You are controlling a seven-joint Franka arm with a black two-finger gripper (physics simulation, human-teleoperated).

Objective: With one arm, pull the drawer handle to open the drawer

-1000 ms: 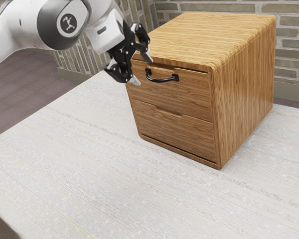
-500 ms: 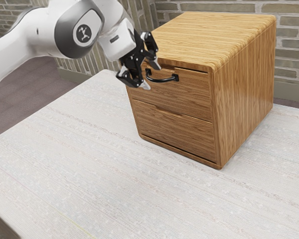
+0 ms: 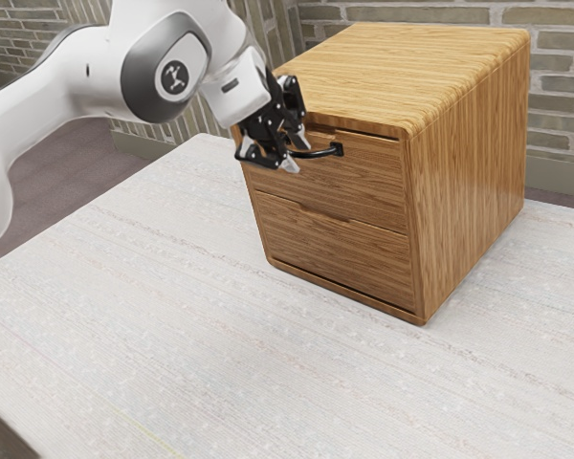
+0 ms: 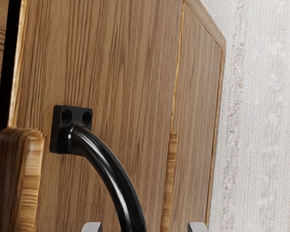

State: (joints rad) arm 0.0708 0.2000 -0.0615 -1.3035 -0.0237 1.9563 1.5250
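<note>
Jaws spread, nothing pinched; the black handle [image 4: 106, 164] runs between them, a fingertip [image 4: 92, 227] on either side; the handle is mounted on the upper drawer [image 3: 364, 182], its front level with the lower drawer [image 3: 335, 244] beneath; the wooden cabinet [image 3: 459, 143] stands on the table [image 3: 172, 316] below.

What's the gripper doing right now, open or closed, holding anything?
Gripper: open, astride the black drawer handle, not clamped on it.
</note>
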